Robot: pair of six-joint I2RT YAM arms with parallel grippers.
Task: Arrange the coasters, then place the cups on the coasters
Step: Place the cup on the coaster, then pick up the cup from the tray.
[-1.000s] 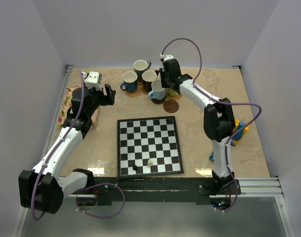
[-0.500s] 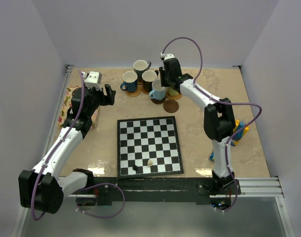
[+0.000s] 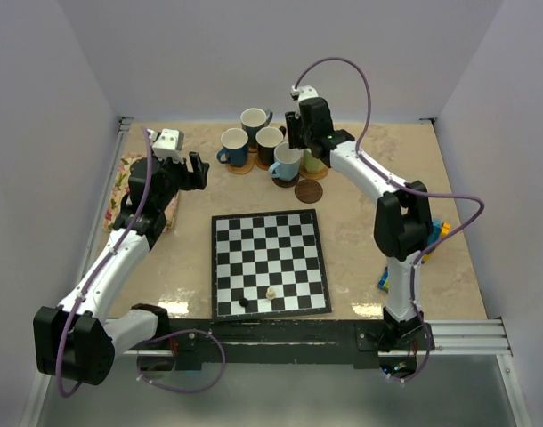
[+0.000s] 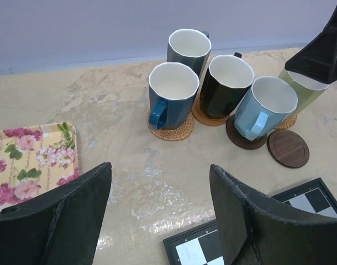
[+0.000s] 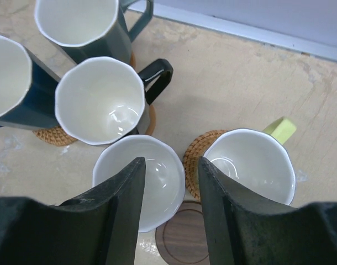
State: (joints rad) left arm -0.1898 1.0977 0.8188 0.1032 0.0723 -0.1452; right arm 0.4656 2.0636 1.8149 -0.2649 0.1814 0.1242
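Right wrist view: the right fingers are spread apart with nothing held, poised over the rim of the light blue cup and close beside the pale green cup. A sideways move from this position could catch either rim. The cups are crowded together at the far side of the bench, so one knocked cup could be pushed off its coaster or tipped into its neighbour.

The left fingers are wide open and empty, held well apart from the group, near the floral mat.

Five cups are seen, all upright with white insides: the teal cup at the back, the dark blue cup, the black cup, then the light blue and pale green ones. A coaster shows under four; whether one lies under the teal cup cannot be told. One dark coaster lies bare beside the chessboard. A sixth cup is not seen, possibly hidden by the right arm.
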